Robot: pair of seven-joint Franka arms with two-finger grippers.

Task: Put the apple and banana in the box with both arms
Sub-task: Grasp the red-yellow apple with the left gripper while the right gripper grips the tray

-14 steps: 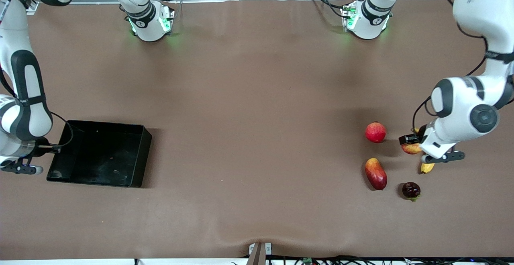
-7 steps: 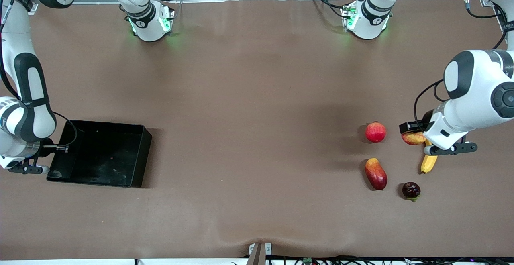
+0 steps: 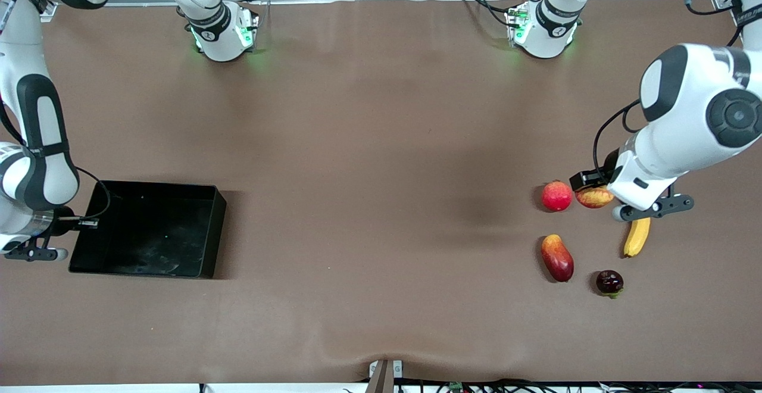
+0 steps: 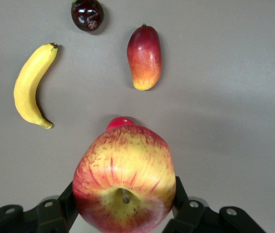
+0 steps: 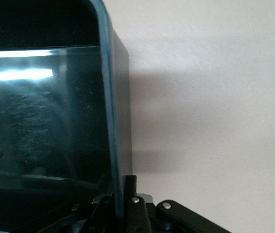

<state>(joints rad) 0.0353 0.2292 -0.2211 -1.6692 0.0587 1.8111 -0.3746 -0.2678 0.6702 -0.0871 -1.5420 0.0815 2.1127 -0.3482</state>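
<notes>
My left gripper [image 3: 595, 195] is shut on the apple [image 3: 594, 197], red with yellow streaks, and holds it in the air over the evenly red round fruit. In the left wrist view the apple [image 4: 124, 179] fills the space between the black fingers [image 4: 180, 194]. The banana [image 3: 637, 237] lies on the table near the left arm's end and shows whole in the left wrist view [image 4: 30, 85]. The black box [image 3: 217, 226] sits near the right arm's end. My right gripper [image 3: 74, 221] is shut on the box's end wall [image 5: 113, 121].
An evenly red round fruit [image 3: 556, 196] sits beside the held apple and peeks out under it in the left wrist view [image 4: 120, 122]. A red-yellow mango [image 3: 557, 257] and a dark round fruit [image 3: 609, 281] lie nearer the front camera.
My left gripper has risen with the apple and moved toward the red round fruit, which uncovers the banana. The right gripper stays on the box wall.
</notes>
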